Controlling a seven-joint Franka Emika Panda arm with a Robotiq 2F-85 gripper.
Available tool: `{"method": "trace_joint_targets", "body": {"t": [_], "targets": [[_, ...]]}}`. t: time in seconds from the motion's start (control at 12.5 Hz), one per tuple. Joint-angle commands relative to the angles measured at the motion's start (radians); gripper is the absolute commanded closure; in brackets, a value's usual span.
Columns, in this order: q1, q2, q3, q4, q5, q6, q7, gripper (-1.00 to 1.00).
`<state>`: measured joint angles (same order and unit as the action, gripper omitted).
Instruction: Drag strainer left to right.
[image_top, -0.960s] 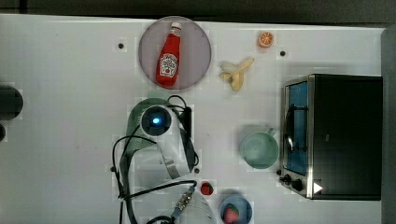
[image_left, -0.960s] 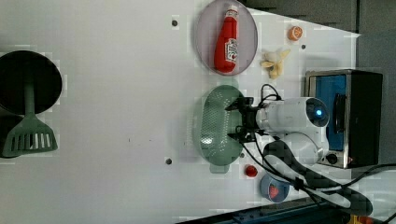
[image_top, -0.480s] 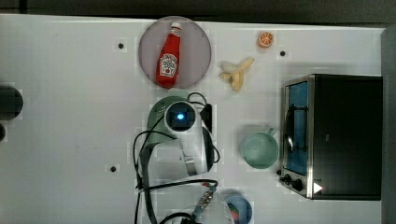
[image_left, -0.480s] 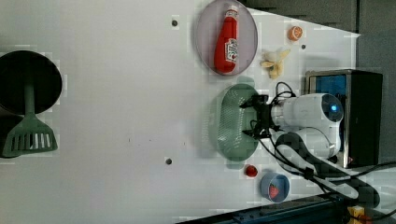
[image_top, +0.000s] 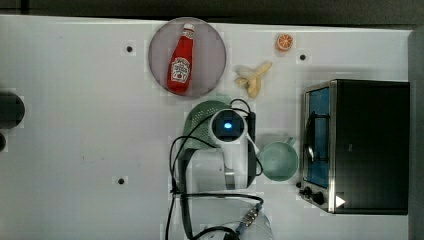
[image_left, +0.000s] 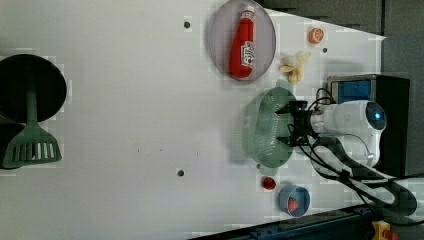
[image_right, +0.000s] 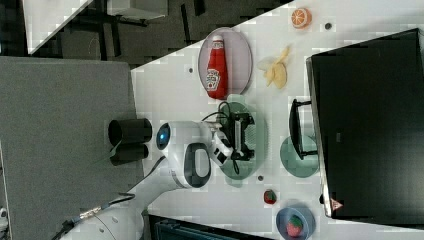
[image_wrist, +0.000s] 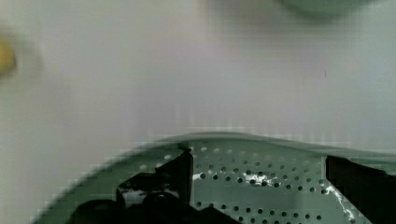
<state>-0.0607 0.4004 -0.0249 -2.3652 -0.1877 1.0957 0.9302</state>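
white arm (image_left: 350, 120) outstretched, wrist bent downward, black pincer (image_left: 287, 123) with fingers spread wide

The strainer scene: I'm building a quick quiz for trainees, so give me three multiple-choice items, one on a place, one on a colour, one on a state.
1. What lies on the grey plate?
A. ketchup bottle
B. banana
C. mug

2. What colour is the strainer?
A. orange
B. pale green
C. black

3. How are the gripper's fingers?
A. shut on the mug
B. shut on a spatula
C. open, inside the strainer

Answers: 1 A, the red bottle lies on it; 2 B, mint plastic dotted with holes; 3 C, the wrist view shows the fingers wide apart over the holed bottom.
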Motion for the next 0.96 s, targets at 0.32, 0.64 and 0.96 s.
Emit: {"method": "trace_joint_targets", "body": {"t": [0.32,0.64,0.96], "targets": [[0.006,-0.034,-0.074,0.015,-0.018,-0.012,-0.140,-1.00],[0.006,-0.034,-0.106,0.016,-0.016,-0.011,-0.225,-1.00],[0.008,-0.050,-0.107,0.015,-0.016,-0.010,-0.243,-1.00]]}}
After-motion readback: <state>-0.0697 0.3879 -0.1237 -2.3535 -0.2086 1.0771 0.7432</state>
